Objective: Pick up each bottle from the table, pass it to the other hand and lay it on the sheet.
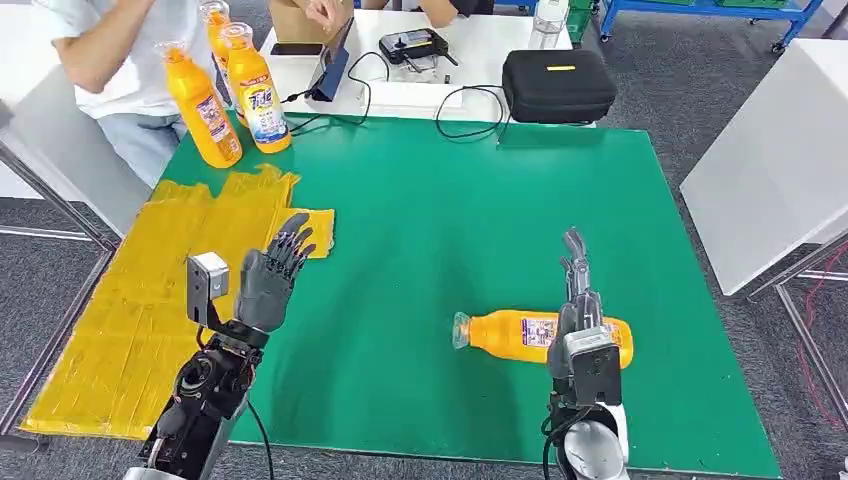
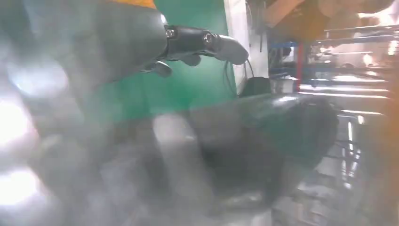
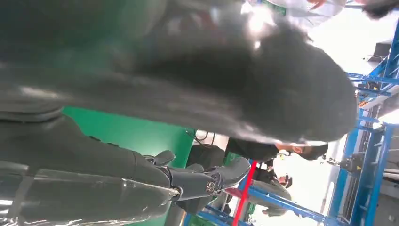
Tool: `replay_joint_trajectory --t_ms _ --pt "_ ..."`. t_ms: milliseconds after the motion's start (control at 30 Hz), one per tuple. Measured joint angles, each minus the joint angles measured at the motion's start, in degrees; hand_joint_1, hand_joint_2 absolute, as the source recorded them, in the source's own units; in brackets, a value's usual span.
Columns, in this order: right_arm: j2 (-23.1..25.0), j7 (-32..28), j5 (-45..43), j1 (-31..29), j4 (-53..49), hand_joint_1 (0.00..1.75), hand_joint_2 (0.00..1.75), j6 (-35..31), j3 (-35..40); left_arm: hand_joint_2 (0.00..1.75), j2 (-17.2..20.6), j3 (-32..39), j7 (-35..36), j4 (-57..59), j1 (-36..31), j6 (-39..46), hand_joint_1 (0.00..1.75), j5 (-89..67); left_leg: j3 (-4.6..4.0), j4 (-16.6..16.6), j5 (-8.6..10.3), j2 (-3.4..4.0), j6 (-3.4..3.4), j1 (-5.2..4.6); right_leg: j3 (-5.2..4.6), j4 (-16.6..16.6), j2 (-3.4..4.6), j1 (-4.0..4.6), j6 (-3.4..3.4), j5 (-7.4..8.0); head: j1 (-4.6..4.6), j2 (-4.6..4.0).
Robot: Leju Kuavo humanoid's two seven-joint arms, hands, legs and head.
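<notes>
we see a green table (image 1: pixel 450 200) from the head view, with a crinkled yellow sheet (image 1: pixel 140 300) spread over its left edge. one orange bottle (image 1: pixel 520 335) lies on its side on the green surface toward the near right, its clear cap pointing left, well apart from the sheet. our right hand (image 1: pixel 578 290) is high above it, edge-on, fingers stretched straight forward past the bottle's far side; the wrist camera block covers part of the label. the fingers are not wrapped around the bottle, so we read this hand as released, holding nothing. in the right wrist view the hand (image 3: pixel 188 176) is a dark blur with fingers extended over the green.

our left hand (image 1: pixel 272 275) is raised at the sheet's right border, palm up and fingers spread apart, empty. the left wrist view shows its fingers (image 2: pixel 207 42) reaching out over the table, nothing in them.

at the far left corner three more orange bottles (image 1: pixel 230 95) are upright; a person (image 1: pixel 110 50) in a white shirt is right behind them. beyond the green edge a white table (image 1: pixel 480 45) carries a black case (image 1: pixel 558 85), cables and a tablet (image 1: pixel 330 65).
</notes>
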Motion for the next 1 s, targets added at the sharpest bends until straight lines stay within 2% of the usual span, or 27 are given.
replay_joint_trajectory --t_ms 167,200,233,267,1000 --pt "0.0 0.0 0.0 0.0 0.0 0.0 0.0 0.0 0.0 0.0 0.0 0.0 0.0 0.0 0.0 0.0 0.0 0.0 0.0 0.0 0.0 0.0 0.0 0.0 0.0 0.0 0.0 0.0 0.0 0.0 0.0 0.0" --pt "0.0 0.0 0.0 0.0 0.0 0.0 1.75 0.0 0.0 0.0 0.0 0.0 0.0 0.0 0.0 0.0 0.0 0.0 0.0 0.0 0.0 0.0 0.0 0.0 0.0 0.0 0.0 0.0 0.0 0.0 0.0 0.0" --pt "0.0 0.0 0.0 0.0 0.0 0.0 1.75 0.0 0.0 0.0 0.0 0.0 0.0 0.0 0.0 0.0 0.0 0.0 0.0 0.0 0.0 0.0 0.0 0.0 0.0 0.0 0.0 0.0 0.0 0.0 0.0 0.0" --pt "0.0 0.0 0.0 0.0 0.0 0.0 1.75 0.0 0.0 1.75 0.0 0.0 0.0 0.0 0.0 0.0 0.0 0.0 0.0 0.0 0.0 0.0 0.0 0.0 0.0 0.0 0.0 0.0 0.0 0.0 0.0 0.0" --pt "0.0 0.0 0.0 0.0 0.0 0.0 1.75 0.0 0.0 1.75 0.0 0.0 0.0 0.0 0.0 0.0 0.0 0.0 0.0 0.0 0.0 0.0 0.0 0.0 0.0 0.0 0.0 0.0 0.0 0.0 0.0 0.0"
